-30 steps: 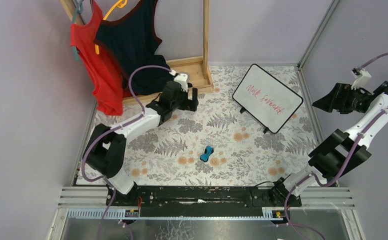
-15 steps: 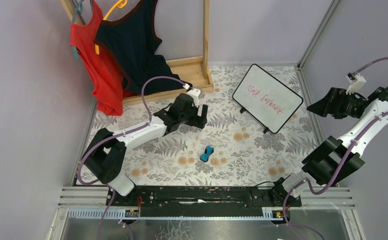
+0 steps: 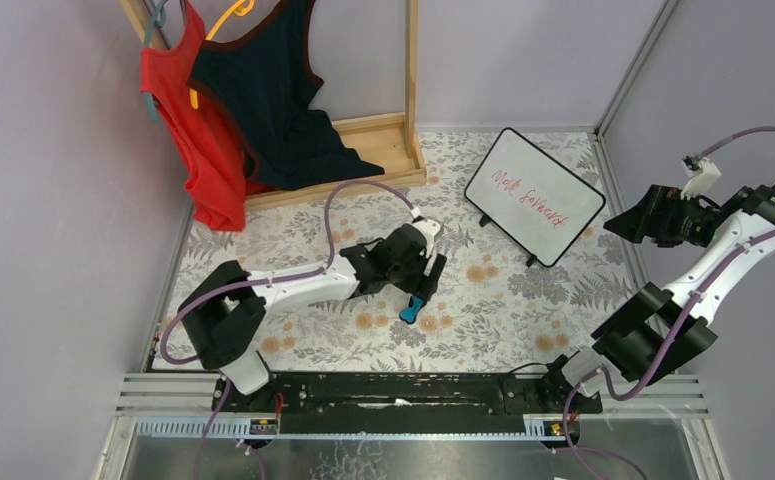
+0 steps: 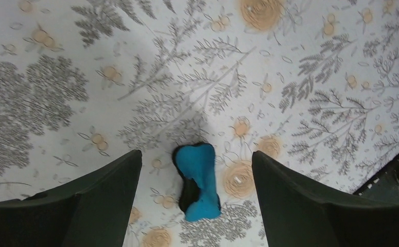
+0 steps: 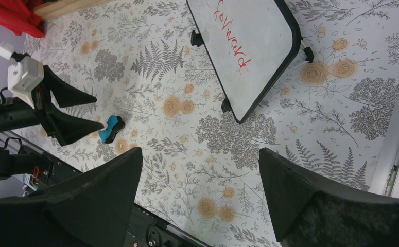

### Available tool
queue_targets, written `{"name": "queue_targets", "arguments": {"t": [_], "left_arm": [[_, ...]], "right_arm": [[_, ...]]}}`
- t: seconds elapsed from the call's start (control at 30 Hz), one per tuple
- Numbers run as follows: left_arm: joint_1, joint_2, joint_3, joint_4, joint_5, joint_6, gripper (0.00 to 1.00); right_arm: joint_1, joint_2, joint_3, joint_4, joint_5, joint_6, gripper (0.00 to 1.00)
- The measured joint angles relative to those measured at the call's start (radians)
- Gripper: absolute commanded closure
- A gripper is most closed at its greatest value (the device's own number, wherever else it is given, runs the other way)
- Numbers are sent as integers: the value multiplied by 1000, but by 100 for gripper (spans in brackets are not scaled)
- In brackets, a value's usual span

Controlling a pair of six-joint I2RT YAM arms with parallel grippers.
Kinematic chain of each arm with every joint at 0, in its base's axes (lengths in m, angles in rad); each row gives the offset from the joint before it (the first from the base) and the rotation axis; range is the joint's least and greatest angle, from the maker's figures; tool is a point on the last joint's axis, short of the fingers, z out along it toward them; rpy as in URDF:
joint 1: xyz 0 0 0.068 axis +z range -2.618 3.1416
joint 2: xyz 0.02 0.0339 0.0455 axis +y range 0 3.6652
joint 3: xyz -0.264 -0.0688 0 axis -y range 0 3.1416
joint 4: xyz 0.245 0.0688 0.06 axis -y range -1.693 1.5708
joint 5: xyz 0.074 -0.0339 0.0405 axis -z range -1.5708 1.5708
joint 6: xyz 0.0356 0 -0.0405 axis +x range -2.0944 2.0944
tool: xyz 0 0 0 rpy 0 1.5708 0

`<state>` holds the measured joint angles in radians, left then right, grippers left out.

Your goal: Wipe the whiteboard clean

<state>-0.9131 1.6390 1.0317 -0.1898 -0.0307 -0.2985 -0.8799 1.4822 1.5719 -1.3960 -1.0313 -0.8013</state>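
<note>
Directly above the blue eraser [image 4: 197,180] hangs the wide-spread left pincer [image 4: 194,153].

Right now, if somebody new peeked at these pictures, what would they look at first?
Probably the bright red top hanging beside a dark top on the wooden rack in the far left corner. Next comes the whiteboard with red writing on it, at the far right of the flowery table cover. In the middle, the left gripper is open right over a small blue eraser.
</note>
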Motion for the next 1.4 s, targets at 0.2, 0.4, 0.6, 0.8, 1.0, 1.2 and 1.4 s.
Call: {"name": "queue_targets", "arguments": {"t": [0.2, 0.4, 0.6, 0.8, 1.0, 1.2, 1.4], "left_arm": [[-93, 0, 2, -60, -55, -57, 32], [-148, 23, 27, -134, -119, -104, 35], [-157, 66, 46, -192, -167, -133, 40], [-158, 107, 71, -233, -199, -147, 43], [-158, 119, 73, -238, -206, -156, 46], [-158, 144, 73, -238, -206, -159, 48], [-158, 161, 73, -238, -210, -159, 50]], "right_arm": [[0, 0, -16, 28, -3, 16, 10], [0, 12, -26, 37, -11, 16, 11], [0, 17, -40, 40, -11, 9, 10], [0, 17, -53, 44, -11, 1, 10], [0, 17, -68, 48, -10, 0, 10], [0, 17, -72, 48, -11, 0, 10], [0, 17, -72, 48, -11, 0, 10]]}}
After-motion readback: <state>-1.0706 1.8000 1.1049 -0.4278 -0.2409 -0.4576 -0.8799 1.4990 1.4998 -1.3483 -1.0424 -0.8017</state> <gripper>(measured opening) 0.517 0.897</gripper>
